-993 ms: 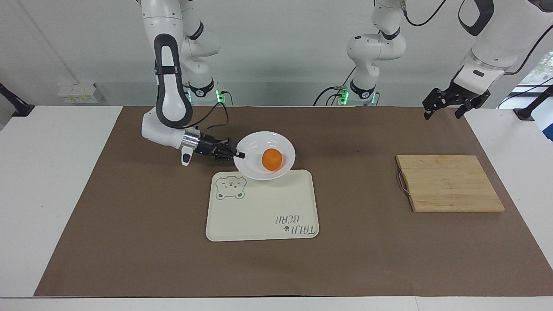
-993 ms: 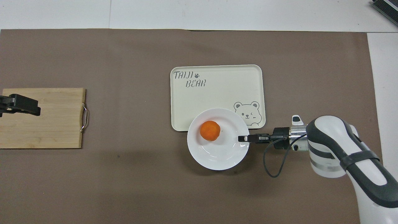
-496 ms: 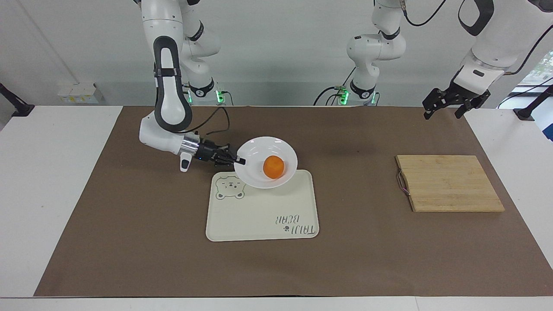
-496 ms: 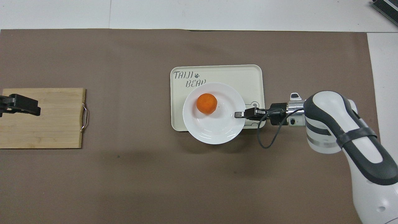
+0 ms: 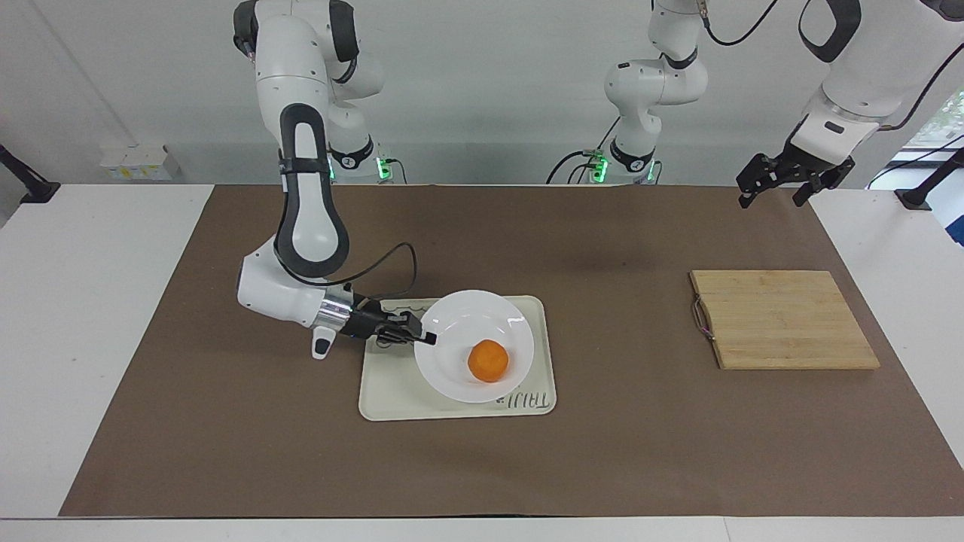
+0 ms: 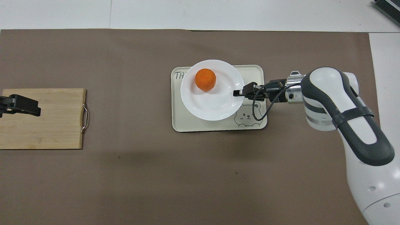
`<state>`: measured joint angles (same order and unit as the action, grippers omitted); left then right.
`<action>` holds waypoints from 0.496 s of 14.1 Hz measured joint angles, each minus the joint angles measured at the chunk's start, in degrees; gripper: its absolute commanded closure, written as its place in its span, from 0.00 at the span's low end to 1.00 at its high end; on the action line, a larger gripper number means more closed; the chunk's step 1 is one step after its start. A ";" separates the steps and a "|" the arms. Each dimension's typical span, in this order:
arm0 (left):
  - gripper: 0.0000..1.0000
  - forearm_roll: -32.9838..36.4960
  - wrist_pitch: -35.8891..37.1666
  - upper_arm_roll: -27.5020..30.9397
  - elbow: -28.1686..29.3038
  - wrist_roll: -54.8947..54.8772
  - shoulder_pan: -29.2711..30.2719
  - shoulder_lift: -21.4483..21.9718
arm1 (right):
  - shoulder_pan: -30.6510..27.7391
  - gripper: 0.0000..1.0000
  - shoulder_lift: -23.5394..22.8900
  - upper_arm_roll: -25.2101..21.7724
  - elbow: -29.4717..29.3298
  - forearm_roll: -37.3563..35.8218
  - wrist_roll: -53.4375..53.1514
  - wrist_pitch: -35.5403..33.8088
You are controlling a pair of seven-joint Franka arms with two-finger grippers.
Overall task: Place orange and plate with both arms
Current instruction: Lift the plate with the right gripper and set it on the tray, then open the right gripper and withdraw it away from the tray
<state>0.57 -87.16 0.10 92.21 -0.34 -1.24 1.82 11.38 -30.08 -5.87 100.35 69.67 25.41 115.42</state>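
The white plate (image 5: 467,316) carries the orange (image 5: 488,360) and hangs low over the cream bear tray (image 5: 392,391). I cannot tell whether it touches the tray. My right gripper (image 5: 428,339) is shut on the plate's rim at the right arm's end. In the overhead view the plate (image 6: 212,106) covers the part of the tray (image 6: 203,125) farther from the robots, with the orange (image 6: 205,79) in it and the right gripper (image 6: 237,92) on its rim. My left gripper (image 5: 772,197) waits, open and empty, raised over the wooden board; it also shows in the overhead view (image 6: 35,109).
A wooden cutting board (image 5: 783,320) with a metal handle lies toward the left arm's end of the table, also seen in the overhead view (image 6: 47,125). A brown mat (image 5: 226,421) covers the table. The right arm's cable loops over the tray's edge.
My right gripper has carried the plate with the orange away from the robots, from the tray's near edge to over the tray. The left arm has not moved.
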 measured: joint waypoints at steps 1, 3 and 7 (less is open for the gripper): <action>0.00 0.00 0.00 0.00 0.00 0.00 0.00 0.00 | 0.10 1.00 -0.30 0.00 0.00 -0.38 0.93 0.00; 0.00 0.00 0.00 0.00 0.00 0.00 0.00 0.00 | 0.15 1.00 -0.47 -0.05 0.22 -2.27 1.71 0.16; 0.00 0.00 0.00 0.00 0.00 0.00 0.00 0.00 | -0.10 1.00 -0.53 -0.54 2.70 -2.54 6.09 0.28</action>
<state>0.57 -87.16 0.10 92.21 -0.34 -1.24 1.82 11.28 -30.60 -6.41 103.05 67.13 31.50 115.70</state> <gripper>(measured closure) 0.000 0.965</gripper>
